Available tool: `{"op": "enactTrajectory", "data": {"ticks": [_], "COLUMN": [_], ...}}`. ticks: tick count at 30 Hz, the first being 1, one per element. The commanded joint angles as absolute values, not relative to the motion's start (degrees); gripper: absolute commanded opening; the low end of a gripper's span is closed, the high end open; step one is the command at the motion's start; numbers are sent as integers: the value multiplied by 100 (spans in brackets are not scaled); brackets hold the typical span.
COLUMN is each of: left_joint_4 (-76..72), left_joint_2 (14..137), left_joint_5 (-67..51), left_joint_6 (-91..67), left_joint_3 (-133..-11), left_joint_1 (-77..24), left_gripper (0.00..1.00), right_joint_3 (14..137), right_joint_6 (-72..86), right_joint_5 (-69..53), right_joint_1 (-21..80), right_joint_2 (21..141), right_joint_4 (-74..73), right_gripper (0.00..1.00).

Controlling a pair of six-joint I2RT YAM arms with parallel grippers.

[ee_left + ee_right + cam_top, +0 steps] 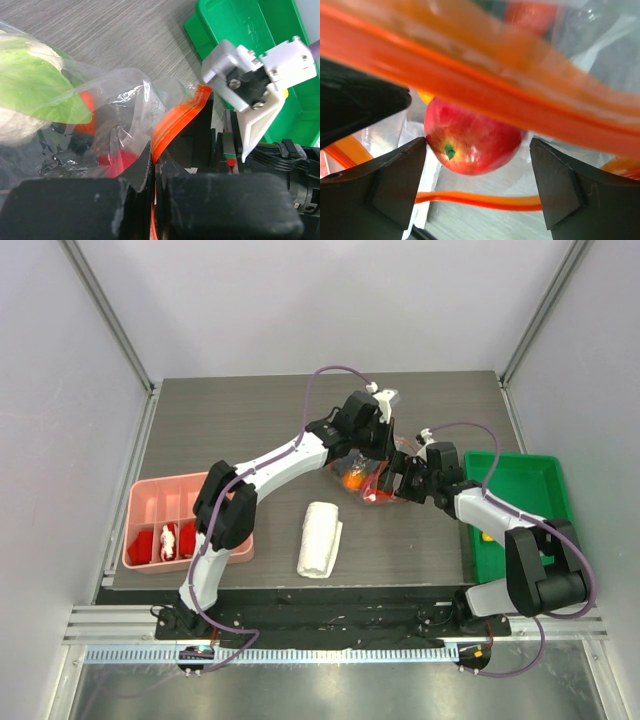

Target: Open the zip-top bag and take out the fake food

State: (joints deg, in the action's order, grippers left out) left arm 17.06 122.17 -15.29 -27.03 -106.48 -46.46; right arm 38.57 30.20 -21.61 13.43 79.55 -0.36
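The clear zip-top bag (365, 480) sits mid-table with its mouth open. My left gripper (372, 445) is shut on its orange-red zip strip (172, 122) and holds that edge up. Inside, the left wrist view shows a green leafy piece (35, 82) and red food (117, 162). My right gripper (398, 478) is open at the bag's mouth. In the right wrist view its fingers (395, 185) stand either side of a red apple (470, 145), the left one touching it. The upper zip strip (485, 75) crosses above it and the lower strip (480, 201) lies below.
A green bin (515, 510) stands at the right with a small yellow piece in it. A folded white cloth (320, 538) lies near the front middle. A pink compartment tray (185, 520) with small red pieces sits at the left.
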Motion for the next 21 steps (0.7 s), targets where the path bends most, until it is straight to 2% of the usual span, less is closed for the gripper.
{"op": "enactTrajectory", "data": {"ticks": [1,3,4,8,9,10,13,15,16,21], "left_joint_4": [1617,1608,1608,1661,1661,1661,1679,1661,1661,1591], "left_joint_2": [11892,11883,11874,11839,11830,11821,11821,11821,11813,11786], "left_joint_5": [-1538,-1529,-1521,-1468,-1442,-1372,-1258,-1178,-1152,-1134], "left_joint_6": [-2760,-2769,-2777,-2707,-2672,-2663,-2645,-2663,-2672,-2716], "left_joint_3": [-10784,-10767,-10749,-10723,-10697,-10688,-10661,-10626,-10600,-10547], "left_joint_1": [-4685,-4693,-4693,-4702,-4693,-4693,-4693,-4693,-4685,-4676], "left_gripper": [0,0,0,0,0,0,0,0,0,0], "right_joint_3": [3928,3955,3955,4008,3990,3929,3928,3964,4016,4165], "right_joint_6": [3067,3120,3146,3260,3304,3322,3261,3191,3164,3076], "right_joint_5": [-1872,-1811,-1732,-1809,-1819,-1811,-1696,-1574,-1504,-1292], "right_joint_1": [1397,1380,1380,1389,1389,1389,1389,1397,1389,1389], "right_joint_2": [8033,8086,8103,8077,8042,7990,7814,7613,7516,7084], "right_joint_4": [764,843,861,774,791,791,643,423,335,-173], "right_gripper": [89,86,79,66,61,50,34,27,20,14]}}
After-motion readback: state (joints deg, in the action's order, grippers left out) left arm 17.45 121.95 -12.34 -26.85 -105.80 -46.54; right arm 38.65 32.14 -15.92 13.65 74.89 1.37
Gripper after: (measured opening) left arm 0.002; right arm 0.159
